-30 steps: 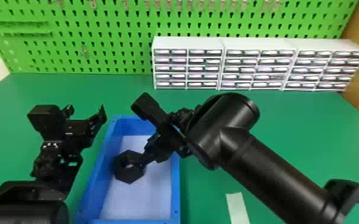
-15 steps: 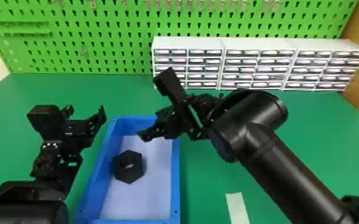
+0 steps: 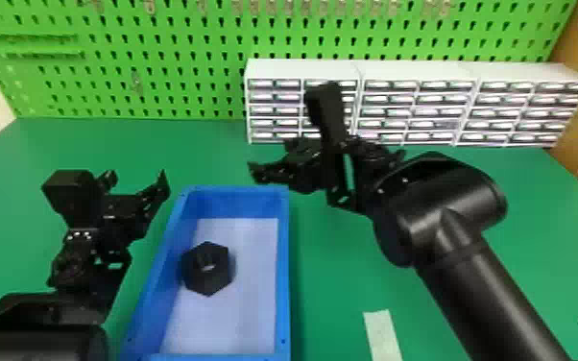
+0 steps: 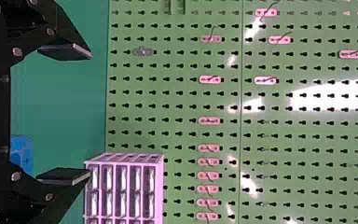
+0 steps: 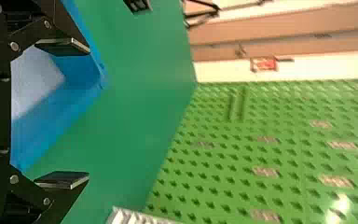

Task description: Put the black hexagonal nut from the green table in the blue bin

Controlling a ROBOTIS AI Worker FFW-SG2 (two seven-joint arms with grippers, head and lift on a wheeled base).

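The black hexagonal nut [image 3: 208, 269] lies flat inside the blue bin [image 3: 283, 269], toward its left wall. My right gripper [image 3: 273, 163] is above the green table [image 3: 341, 269], just past the bin's back right corner, and holds nothing. In the right wrist view, the fingers of my right gripper [image 5: 61, 114] stand wide apart, with part of the blue bin [image 5: 51, 126] behind them. To the left of the bin, my left gripper [image 3: 139, 187] is parked over the table. Seen in the left wrist view, my left gripper [image 4: 65, 114] is open with nothing between its fingers.
White drawer cabinets [image 3: 417, 115] line the back of the table on the right, in front of a green pegboard [image 3: 197, 48]. A pale strip [image 3: 382, 336] lies on the table to the right of the bin.
My right gripper has moved up from over the nut, back and to the right, out past the bin's edge. The nut has stayed in the bin, and the left arm has kept still.
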